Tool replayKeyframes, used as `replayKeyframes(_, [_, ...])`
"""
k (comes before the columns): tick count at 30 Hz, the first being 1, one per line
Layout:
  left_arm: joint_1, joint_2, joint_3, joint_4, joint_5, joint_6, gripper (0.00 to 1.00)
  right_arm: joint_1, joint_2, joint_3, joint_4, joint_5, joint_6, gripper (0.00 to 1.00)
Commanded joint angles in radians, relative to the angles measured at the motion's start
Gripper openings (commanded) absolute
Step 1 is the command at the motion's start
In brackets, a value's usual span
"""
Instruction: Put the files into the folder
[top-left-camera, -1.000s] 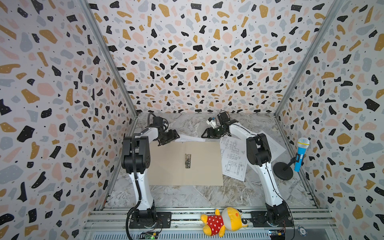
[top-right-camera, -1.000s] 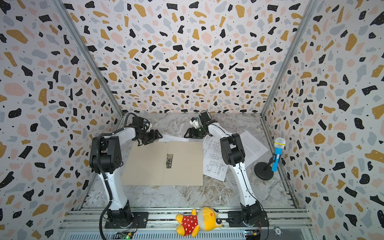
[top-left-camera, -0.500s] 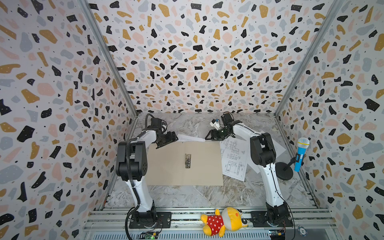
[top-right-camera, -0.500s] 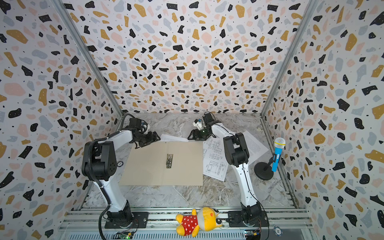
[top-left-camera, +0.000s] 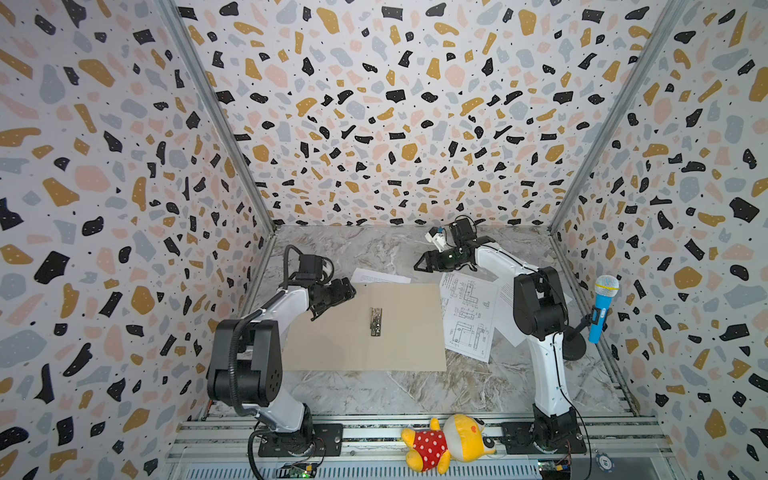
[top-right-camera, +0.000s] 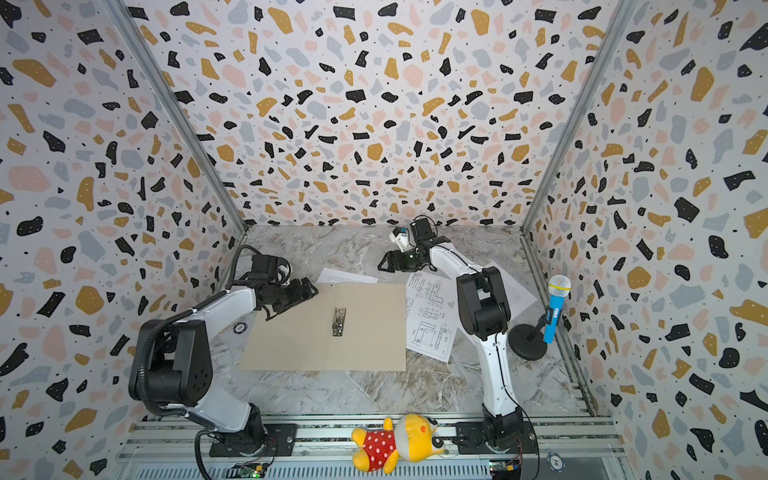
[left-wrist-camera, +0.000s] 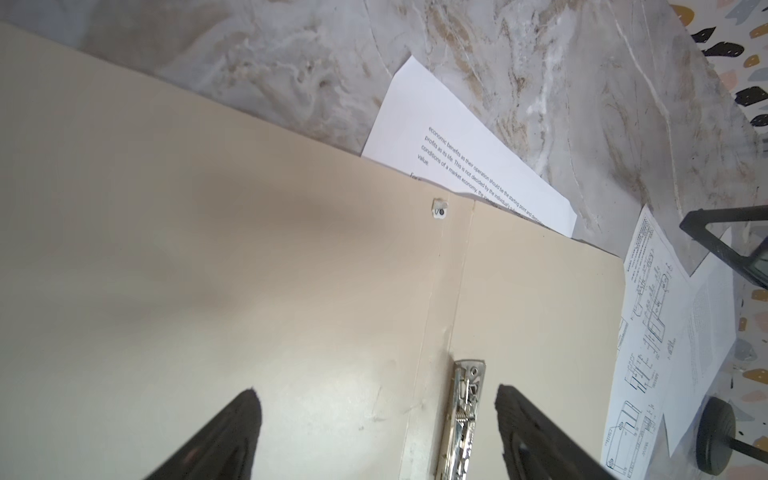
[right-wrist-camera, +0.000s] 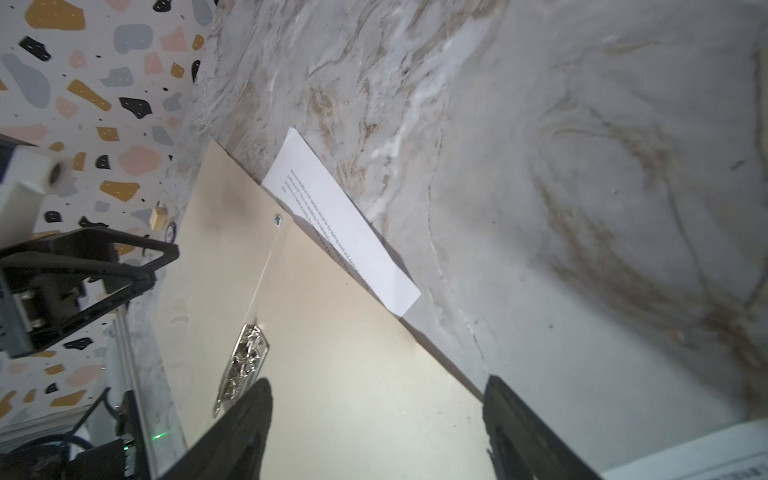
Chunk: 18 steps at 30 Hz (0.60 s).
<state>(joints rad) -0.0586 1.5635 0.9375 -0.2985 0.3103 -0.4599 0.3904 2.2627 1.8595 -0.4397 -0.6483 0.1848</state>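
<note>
Folder lying open and flat on the marbled table, silver clip at its centre crease, none of the three sheets inside it. I have the left gripper over the folder's far left corner, jaws spread wide with nothing between them. From the left wrist view its fingers frame the clip, though I cannot tell whether they touch the card. The right gripper hangs just beyond the folder's far right corner, jaws likewise wide and empty.

One printed text sheet pokes out from under the folder's far edge. The sheet of line drawings lies just beside the folder's right edge, slightly askew. A second text sheet sits partly beneath it, farther from the folder and partly hidden by the right arm.

Well to the right of the folder stands a blue toy microphone on a black base. A yellow plush toy in a red spotted dress lies on the rail on the folder's near side.
</note>
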Motion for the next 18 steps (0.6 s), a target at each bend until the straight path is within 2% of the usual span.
replayKeyframes(1, [-0.033, -0.060, -0.054, 0.075, -0.036, -0.087, 0.89, 0.050, 0.023, 0.086, 0.010, 0.083, -0.083, 0.80])
replayKeyframes(5, [-0.071, -0.081, -0.087, 0.095, -0.035, -0.134, 0.89, 0.082, 0.123, 0.237, -0.048, 0.121, -0.214, 0.80])
replayKeyframes(9, [-0.076, -0.075, -0.048, 0.090, -0.069, -0.156, 0.89, 0.091, 0.173, 0.288, -0.024, 0.186, -0.223, 0.78])
replayKeyframes(13, [-0.072, 0.008, 0.088, 0.060, -0.082, -0.153, 0.89, 0.162, 0.175, 0.289, 0.014, 0.378, -0.335, 0.77])
replayKeyframes(18, [-0.070, 0.110, 0.203, 0.007, -0.049, -0.135, 0.84, 0.204, 0.195, 0.288, 0.020, 0.444, -0.387, 0.73])
